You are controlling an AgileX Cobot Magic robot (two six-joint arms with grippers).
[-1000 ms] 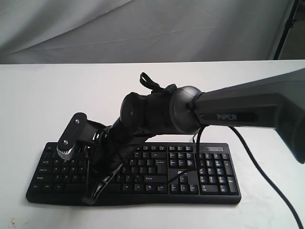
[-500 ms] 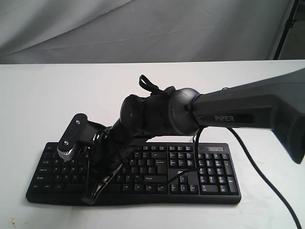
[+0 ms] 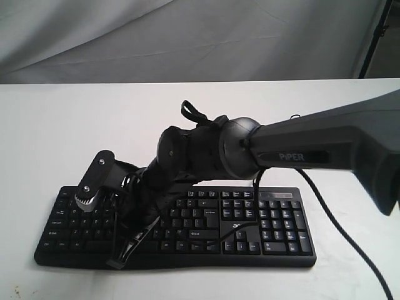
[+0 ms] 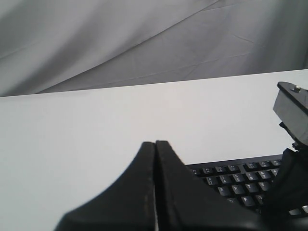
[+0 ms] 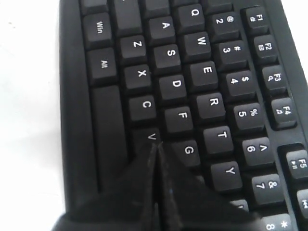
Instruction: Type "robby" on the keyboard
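Note:
The black keyboard [image 3: 281, 226] lies near the front of the white table, number pad to the right. My right arm reaches across it to its left half. The right gripper [image 3: 117, 257] is shut, fingers pressed together and empty. In the right wrist view the right gripper [image 5: 155, 144] has its tip between the V and G keys of the keyboard [image 5: 207, 72]; whether it touches a key I cannot tell. My left gripper [image 4: 155, 143] is shut and empty, held beside the keyboard [image 4: 240, 179]. I cannot make it out in the exterior view.
The white table [image 3: 56, 125] runs back to a grey curtain [image 3: 187, 37]. A black cable [image 3: 350, 240] trails off the arm over the table at the right, and a thin loop hangs over the keys near the arrow block. The right arm's camera block [image 4: 293, 110] shows in the left wrist view.
The right arm's elbow and wrist have crept slightly to the left. The right gripper's tip has hardly moved over the left half of the keyboard.

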